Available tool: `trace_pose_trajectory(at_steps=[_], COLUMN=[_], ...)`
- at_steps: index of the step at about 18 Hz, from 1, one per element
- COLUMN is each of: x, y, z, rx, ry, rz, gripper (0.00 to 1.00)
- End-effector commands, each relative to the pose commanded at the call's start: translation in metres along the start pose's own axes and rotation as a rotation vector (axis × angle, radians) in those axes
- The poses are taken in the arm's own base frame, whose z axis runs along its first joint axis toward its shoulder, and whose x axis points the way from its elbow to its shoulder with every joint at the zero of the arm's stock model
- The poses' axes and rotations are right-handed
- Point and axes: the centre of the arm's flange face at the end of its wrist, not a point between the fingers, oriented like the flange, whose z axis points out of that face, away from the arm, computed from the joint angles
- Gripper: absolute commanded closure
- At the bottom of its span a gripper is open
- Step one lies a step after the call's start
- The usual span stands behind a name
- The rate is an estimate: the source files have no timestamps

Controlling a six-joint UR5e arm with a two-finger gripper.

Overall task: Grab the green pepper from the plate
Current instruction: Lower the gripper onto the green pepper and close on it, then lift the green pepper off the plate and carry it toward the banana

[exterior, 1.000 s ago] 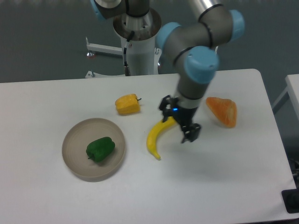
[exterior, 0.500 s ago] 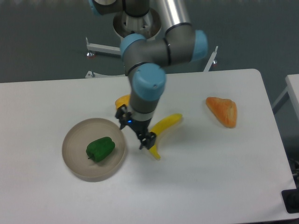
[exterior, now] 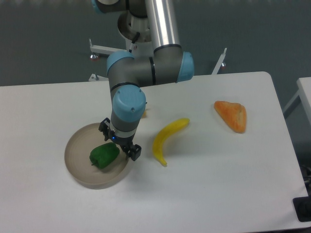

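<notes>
The glossy green pepper (exterior: 103, 155) lies in the middle of the round beige plate (exterior: 80, 167) at the left of the table. My gripper (exterior: 119, 141) hangs over the plate's right half, just up and right of the pepper. Its fingers stand apart, one finger (exterior: 103, 127) over the plate's upper rim and the other finger (exterior: 134, 153) near the right rim. The gripper is open and holds nothing.
A yellow banana (exterior: 167, 138) lies right of the plate. An orange pepper-like piece (exterior: 232, 115) sits at the right. A yellow-orange pepper is mostly hidden behind my arm (exterior: 143, 112). The white table (exterior: 204, 194) ends near the right.
My arm has swung left across the table, from beside the banana to above the plate's right half. The gripper stayed open. The pepper has not moved.
</notes>
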Motion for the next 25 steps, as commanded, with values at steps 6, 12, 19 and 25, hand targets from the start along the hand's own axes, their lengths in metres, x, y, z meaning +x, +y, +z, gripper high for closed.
trace_pose_trajectory(at_steps=[6,12,19,25], x=[0.013,0.017,0.010,-0.049], y=[-0.014,-0.017,-0.012,0.048], z=[0.024,0.033,-0.040,-0.125], rx=[-0.012,-0.023,0.042,0.125], ry=[0.008,0.019,-0.072,-0.172], rz=[-0.001,0.012,0.016,-0.074], gripper=[0.00,0.79,0.92,0.97])
